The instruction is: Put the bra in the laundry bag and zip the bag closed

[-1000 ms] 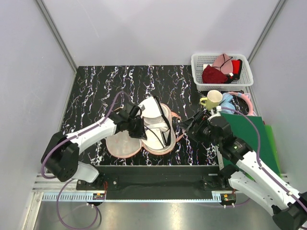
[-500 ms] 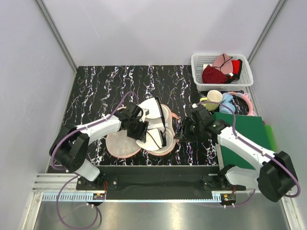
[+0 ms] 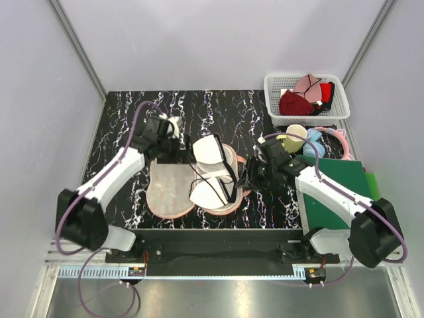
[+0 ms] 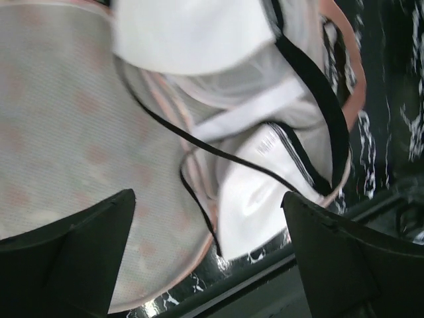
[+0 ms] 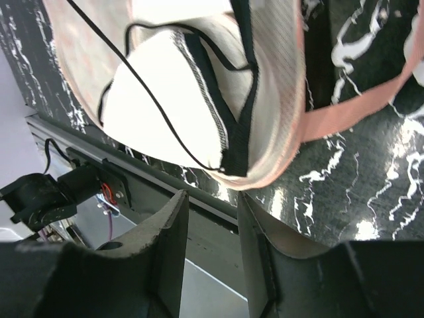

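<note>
The laundry bag (image 3: 165,195) lies open on the black marbled table, its pale lining (image 4: 59,132) facing up. The white bra (image 3: 211,151) with black straps lies over the bag's right lobe, one cup above the other (image 4: 265,192). My left gripper (image 3: 173,151) hovers open at the bag's upper left, jaws wide apart (image 4: 209,265) over the lining and bra, holding nothing. My right gripper (image 3: 244,179) sits at the bag's right rim (image 5: 278,99), jaws narrowed but apart (image 5: 211,199), nothing between them. The near bra cup (image 5: 172,99) shows just beyond its fingertips.
A white basket (image 3: 271,99) with a dark red garment (image 3: 293,104) stands at the back right. A yellow-green mug (image 3: 291,138) and a pink hoop (image 3: 334,134) sit just behind the right arm, a green board (image 3: 341,192) under it. The bag's pink strap (image 5: 371,106) trails right.
My left gripper opened, let go of the bra and drew back up-left. My right gripper narrowed its jaws and moved in to the bag's right rim.
</note>
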